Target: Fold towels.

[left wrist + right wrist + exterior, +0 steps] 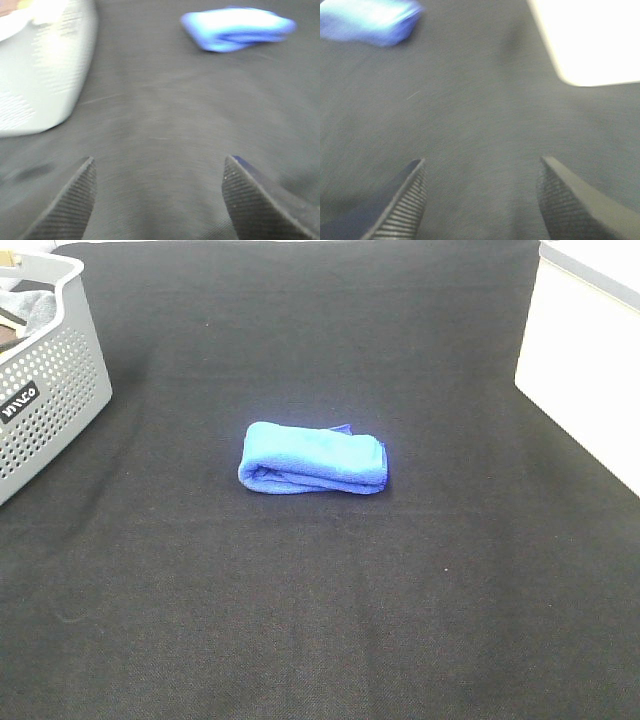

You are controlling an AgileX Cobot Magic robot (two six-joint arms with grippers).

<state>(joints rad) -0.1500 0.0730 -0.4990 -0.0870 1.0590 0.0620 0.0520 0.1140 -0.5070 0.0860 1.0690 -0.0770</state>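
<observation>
One folded blue towel point(313, 459); left tool point(159, 195) and right tool point(481, 195) both spread apart.

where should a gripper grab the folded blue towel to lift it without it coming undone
Probably across the rounded fold at the left end of the towel, coming straight down. There the layers join in one bend; the right end and near side show separate stacked edges that could peel apart. Both grippers are open and clear of it.

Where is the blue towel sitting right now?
In the exterior high view the blue towel lies folded near the middle of the black table cover, right of the grey basket, untouched by either claw.
</observation>
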